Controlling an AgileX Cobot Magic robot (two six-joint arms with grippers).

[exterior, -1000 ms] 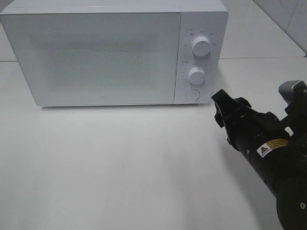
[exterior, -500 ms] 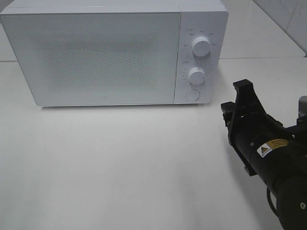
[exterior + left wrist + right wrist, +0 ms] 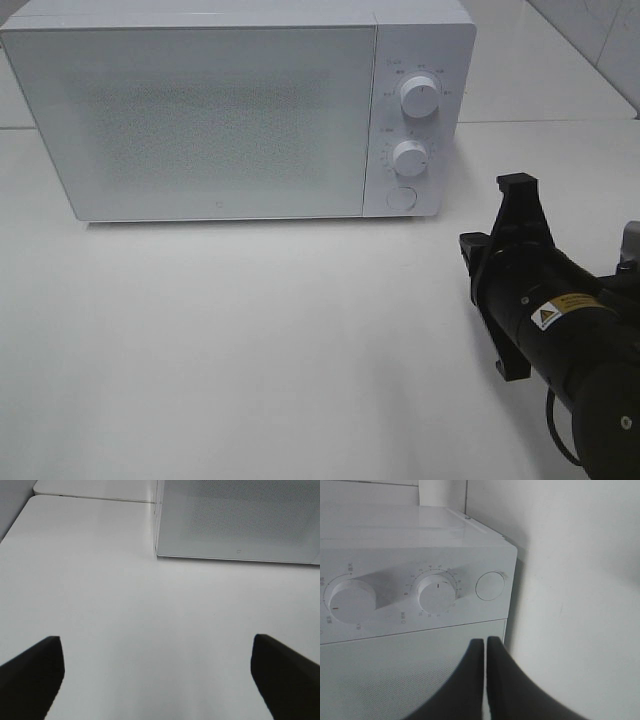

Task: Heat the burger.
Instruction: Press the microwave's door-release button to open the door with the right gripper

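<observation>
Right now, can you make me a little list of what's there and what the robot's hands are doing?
microwave: white, door shut
controls: upper knob, lower knob, round button
right hand: shut, empty, near the controls, not touching
left hand: open, empty, above the table
burger: not in view

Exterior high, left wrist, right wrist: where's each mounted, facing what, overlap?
Exterior high: mounted high, looking down at the microwave front and white table; right arm and shut right gripper at right.
Left wrist: on the left arm, looking across the table at the microwave door; open left gripper frames it.
Right wrist: on the right arm, facing the control panel's two knobs and round button; right gripper in front.
Shared: microwave in all three; knobs and button in exterior and right wrist.
</observation>
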